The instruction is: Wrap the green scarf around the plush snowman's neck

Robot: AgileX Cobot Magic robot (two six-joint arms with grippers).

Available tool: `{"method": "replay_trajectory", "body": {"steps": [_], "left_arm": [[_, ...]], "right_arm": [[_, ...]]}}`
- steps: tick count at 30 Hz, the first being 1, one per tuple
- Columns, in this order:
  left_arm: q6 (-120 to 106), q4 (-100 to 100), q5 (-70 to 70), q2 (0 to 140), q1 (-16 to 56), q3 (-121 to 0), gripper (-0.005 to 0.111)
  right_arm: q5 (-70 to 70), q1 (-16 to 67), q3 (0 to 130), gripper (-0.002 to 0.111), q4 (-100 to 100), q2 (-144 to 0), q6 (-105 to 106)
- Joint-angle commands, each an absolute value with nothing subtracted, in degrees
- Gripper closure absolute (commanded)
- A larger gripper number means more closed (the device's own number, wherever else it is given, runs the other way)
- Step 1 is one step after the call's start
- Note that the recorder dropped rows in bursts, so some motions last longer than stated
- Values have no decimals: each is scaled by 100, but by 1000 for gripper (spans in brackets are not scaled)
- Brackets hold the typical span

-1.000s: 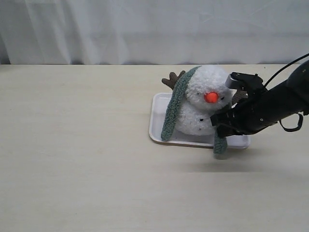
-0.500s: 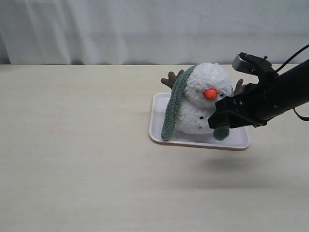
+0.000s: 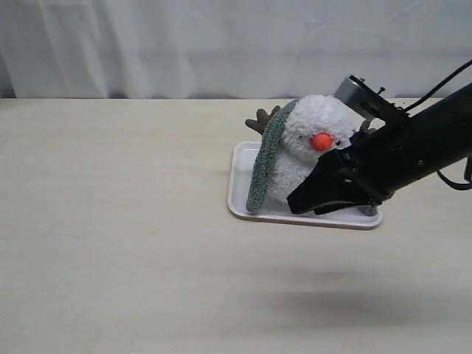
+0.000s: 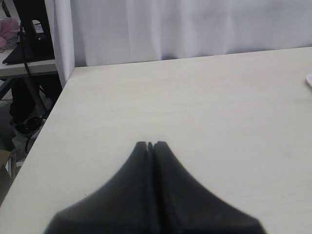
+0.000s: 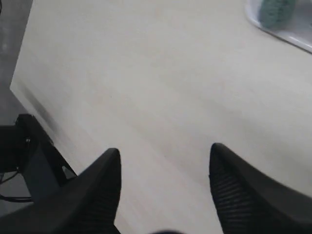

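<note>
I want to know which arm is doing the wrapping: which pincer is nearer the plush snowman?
Right. The right pincer hangs open just in front of the plush snowman; the left pincer sits shut over the table, away from it.

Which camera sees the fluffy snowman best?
The exterior view. It shows the plush snowman with its orange nose and the green scarf down its side, though the right arm hides its belly. The right wrist view catches only a scarf end and the tray corner; the left wrist view shows no snowman.

The plush snowman (image 3: 313, 118) is fluffy white pile and the green scarf (image 3: 263, 166) a fuzzy knit. The tray (image 3: 243, 177) looks like smooth, glossy plastic. The surface (image 3: 110, 221) is pale and matt. The right gripper (image 5: 165, 148) has matt black, ribbed fingers (image 5: 239, 195).
</note>
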State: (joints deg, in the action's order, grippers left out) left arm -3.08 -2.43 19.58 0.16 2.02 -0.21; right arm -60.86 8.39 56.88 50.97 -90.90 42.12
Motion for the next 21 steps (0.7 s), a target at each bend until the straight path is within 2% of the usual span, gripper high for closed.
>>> {"method": "replay_trajectory", "body": {"steps": [1, 5, 10, 15, 21], "left_arm": [[-298, -239, 1903, 0, 208, 0, 107], [-298, -239, 1903, 0, 208, 0, 107], [-298, -239, 1903, 0, 208, 0, 107], [-298, -239, 1903, 0, 208, 0, 107], [-298, -239, 1903, 0, 208, 0, 107]], "right_arm": [[-5204, 1676, 5723, 58, 5026, -8799, 4340], [-3470, 2477, 5723, 58, 3871, -8692, 3189], [-2194, 3400, 5723, 58, 857, -8932, 184], [-1756, 3753, 5723, 58, -1545, -9373, -2300], [-2062, 3753, 5723, 57, -3519, -9910, -4807]]}}
